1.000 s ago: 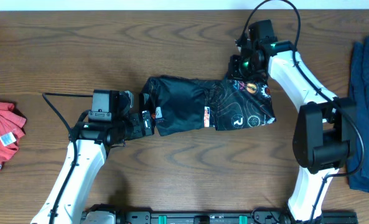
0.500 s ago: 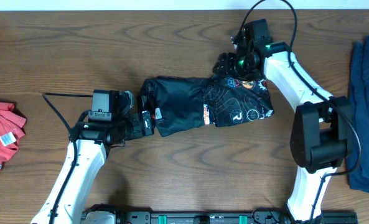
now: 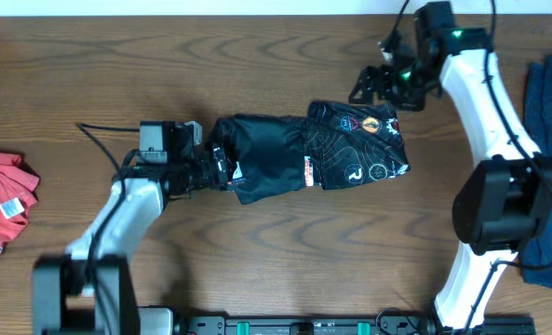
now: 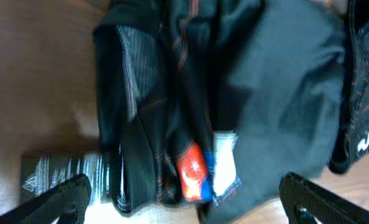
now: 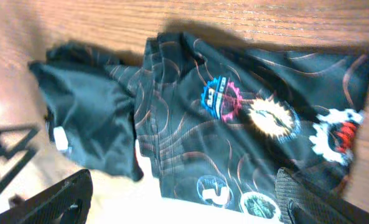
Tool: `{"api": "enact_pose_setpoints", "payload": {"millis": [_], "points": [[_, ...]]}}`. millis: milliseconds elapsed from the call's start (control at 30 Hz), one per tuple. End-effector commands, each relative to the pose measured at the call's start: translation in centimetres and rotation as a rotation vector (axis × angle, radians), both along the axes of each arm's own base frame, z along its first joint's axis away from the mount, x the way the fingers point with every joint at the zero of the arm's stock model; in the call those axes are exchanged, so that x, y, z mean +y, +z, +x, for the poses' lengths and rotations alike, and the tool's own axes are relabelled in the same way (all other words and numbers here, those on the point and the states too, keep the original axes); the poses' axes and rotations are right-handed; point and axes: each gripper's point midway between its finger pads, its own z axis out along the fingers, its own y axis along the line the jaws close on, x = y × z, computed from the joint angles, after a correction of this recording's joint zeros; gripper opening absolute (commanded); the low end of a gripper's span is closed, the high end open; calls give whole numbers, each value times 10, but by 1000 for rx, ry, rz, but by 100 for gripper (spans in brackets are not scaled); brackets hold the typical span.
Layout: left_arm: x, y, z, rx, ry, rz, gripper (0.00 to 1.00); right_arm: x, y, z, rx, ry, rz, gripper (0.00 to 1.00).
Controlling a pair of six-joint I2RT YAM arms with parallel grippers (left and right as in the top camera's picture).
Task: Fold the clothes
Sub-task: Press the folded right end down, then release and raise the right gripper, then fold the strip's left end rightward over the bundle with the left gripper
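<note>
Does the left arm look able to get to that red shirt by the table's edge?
Probably yes. The left gripper is open at the end of the black jersey, holding nothing, and only bare table lies between it and the red shirt. It would need to swing to its left.

I see a brown wood-grain table point(image 3: 257, 270) filling the overhead view from left to right. Along its near edge runs a black rail point(image 3: 285, 326) with small green fittings. A narrow pale strip point(image 3: 164, 7) borders the far edge.
</note>
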Motion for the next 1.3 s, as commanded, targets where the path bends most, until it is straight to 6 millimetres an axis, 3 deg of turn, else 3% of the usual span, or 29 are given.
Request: {"api": "enact_pose_setpoints", "payload": {"millis": [0,300,467,800,967,1133,1267], "points": [[-3,-14,3,30,-14,-72,98,5,39,-4,-116,107,7,92],[24,-43,14,68,67,-93,100,4,91,-19,-231,123,3,93],[10,-51,9,94,29,-131,94,2,105,-24,-262,120,-3,95],[-32,-55,-3,112,-95,-126,90,2,101,-31,-231,122,-8,94],[-45,-53,-2,106,-103,-136,61,2,100,-34,-214,123,-8,94],[-42,-50,8,97,-47,-155,8,1,98,-39,-191,122,-13,93],[-25,-52,13,98,13,-133,6,-1,96,-44,-168,127,-22,92]]}}
